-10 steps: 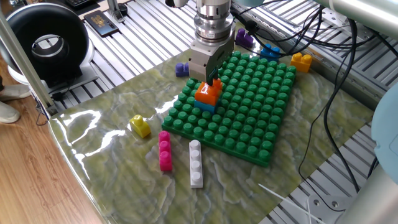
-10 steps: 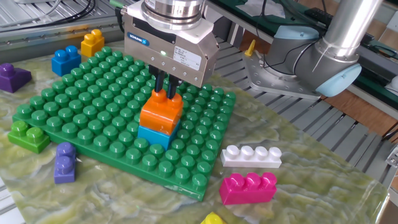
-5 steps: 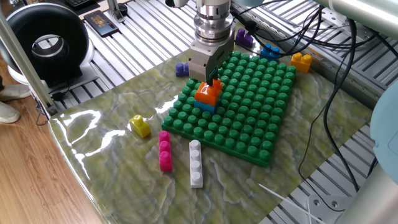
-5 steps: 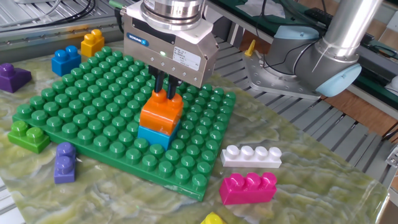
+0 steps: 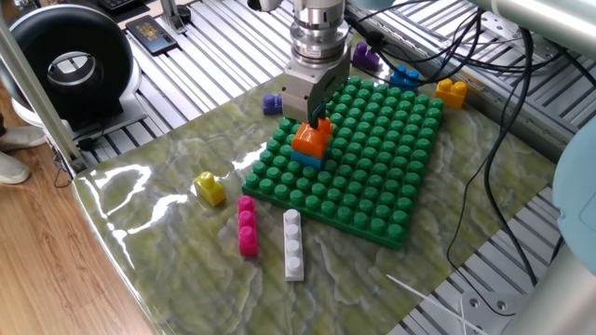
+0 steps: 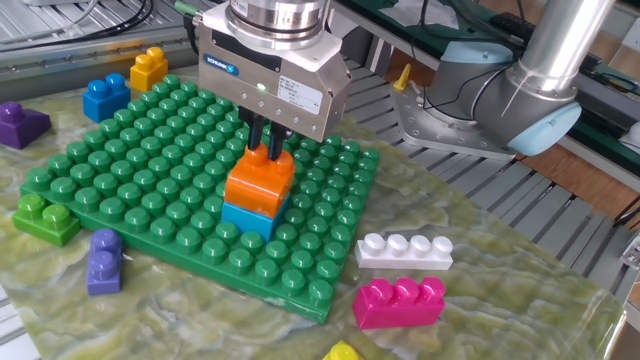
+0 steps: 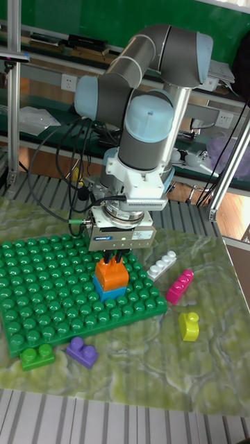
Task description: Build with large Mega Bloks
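An orange brick (image 6: 258, 180) sits stacked on a light blue brick (image 6: 250, 215) near one edge of the green baseplate (image 6: 150, 160). My gripper (image 6: 266, 145) points straight down onto it, its dark fingers pinched on the orange brick's top stud. The same stack shows as the orange brick (image 5: 310, 141) under the gripper (image 5: 319, 121), and as the orange brick (image 7: 111, 275) under the gripper (image 7: 111, 261). Loose on the mat lie a white brick (image 6: 404, 249), a pink brick (image 6: 398, 302), a yellow brick (image 5: 210, 189) and a purple brick (image 6: 104, 262).
A small green brick (image 6: 45, 218) sits at the baseplate's corner. Beyond the far edge lie a blue brick (image 6: 105, 98), a yellow-orange brick (image 6: 148, 68) and another purple brick (image 6: 20, 124). Cables (image 5: 484, 56) hang beside the arm, and a black fan (image 5: 70, 65) stands off the mat.
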